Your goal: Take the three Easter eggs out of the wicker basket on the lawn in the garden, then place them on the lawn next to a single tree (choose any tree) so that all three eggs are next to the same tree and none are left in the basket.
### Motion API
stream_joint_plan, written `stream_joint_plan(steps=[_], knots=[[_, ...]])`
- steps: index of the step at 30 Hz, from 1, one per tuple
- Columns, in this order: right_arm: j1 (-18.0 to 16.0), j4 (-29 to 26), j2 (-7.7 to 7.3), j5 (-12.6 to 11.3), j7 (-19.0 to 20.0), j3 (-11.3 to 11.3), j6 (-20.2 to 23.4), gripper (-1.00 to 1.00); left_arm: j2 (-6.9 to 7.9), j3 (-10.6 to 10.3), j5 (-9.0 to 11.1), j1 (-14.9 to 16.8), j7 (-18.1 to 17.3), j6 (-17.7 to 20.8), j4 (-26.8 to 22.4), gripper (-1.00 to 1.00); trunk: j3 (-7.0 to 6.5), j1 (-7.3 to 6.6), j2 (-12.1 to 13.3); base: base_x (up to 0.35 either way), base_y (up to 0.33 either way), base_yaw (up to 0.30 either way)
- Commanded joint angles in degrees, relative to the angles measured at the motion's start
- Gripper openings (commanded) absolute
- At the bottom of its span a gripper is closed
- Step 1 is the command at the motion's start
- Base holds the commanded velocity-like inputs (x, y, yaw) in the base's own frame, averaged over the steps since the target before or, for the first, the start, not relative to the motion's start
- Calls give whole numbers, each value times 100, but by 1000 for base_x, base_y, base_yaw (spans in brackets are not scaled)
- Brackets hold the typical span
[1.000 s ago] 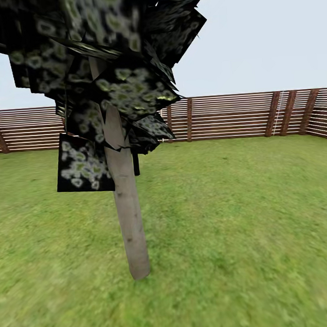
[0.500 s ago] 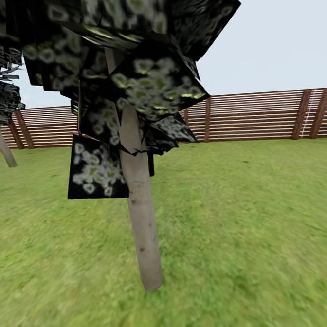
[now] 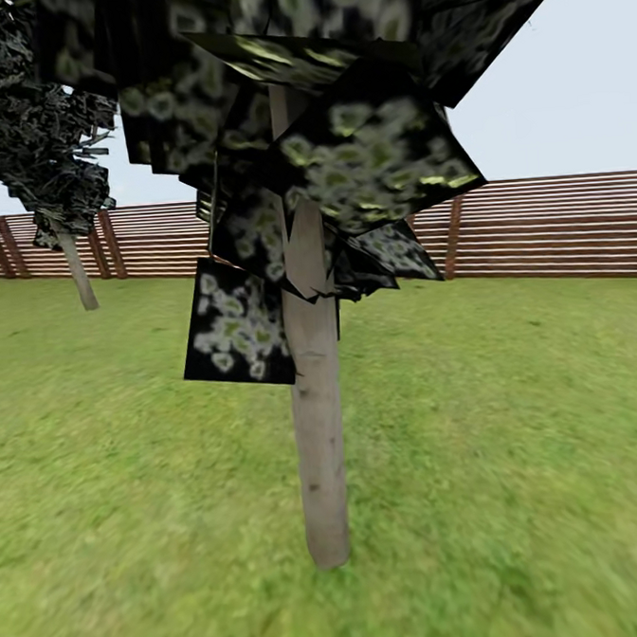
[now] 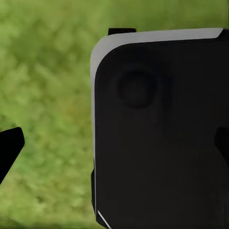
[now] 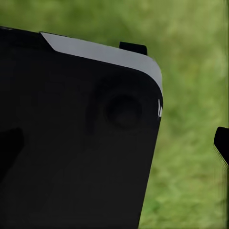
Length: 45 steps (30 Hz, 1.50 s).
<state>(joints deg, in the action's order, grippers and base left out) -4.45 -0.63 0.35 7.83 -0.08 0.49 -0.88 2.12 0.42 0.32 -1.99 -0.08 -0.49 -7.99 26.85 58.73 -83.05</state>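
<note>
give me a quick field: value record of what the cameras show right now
setting: grassy lawn ringed by a brown slat fence, pale sky above
nearest tree: straight grey-brown trunk rising from the grass near the middle of the head view
its foliage: almost black leaf panels with pale blotches
second tree: farther off, near the fence, dark canopy, leaning trunk
left wrist view: blurred grass behind a dark rounded robot body
right wrist view: blurred grass behind a dark rounded robot body
gripper states: cannot tell

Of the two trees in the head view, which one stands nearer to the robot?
The tree with the thick pale trunk at centre; the other tree stands small by the fence.
</note>
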Motion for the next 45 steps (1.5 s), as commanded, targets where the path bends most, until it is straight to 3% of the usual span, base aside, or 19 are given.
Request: stream_joint_plan(steps=[1,24,45], knots=[[-3,4,0,48,-1,-1,-9,100,0,5,3,-3,-1,-5,-10,100,5,0,-3,0,0,300],[-3,2,0,45,-1,-5,-9,100,-1,10,3,-3,-1,-4,-4,100,5,0,-3,-2,0,300],[-3,-11,-2,49,3,-11,-9,100,-7,10,3,-3,-1,-4,-1,100,5,0,-3,-302,0,300]])
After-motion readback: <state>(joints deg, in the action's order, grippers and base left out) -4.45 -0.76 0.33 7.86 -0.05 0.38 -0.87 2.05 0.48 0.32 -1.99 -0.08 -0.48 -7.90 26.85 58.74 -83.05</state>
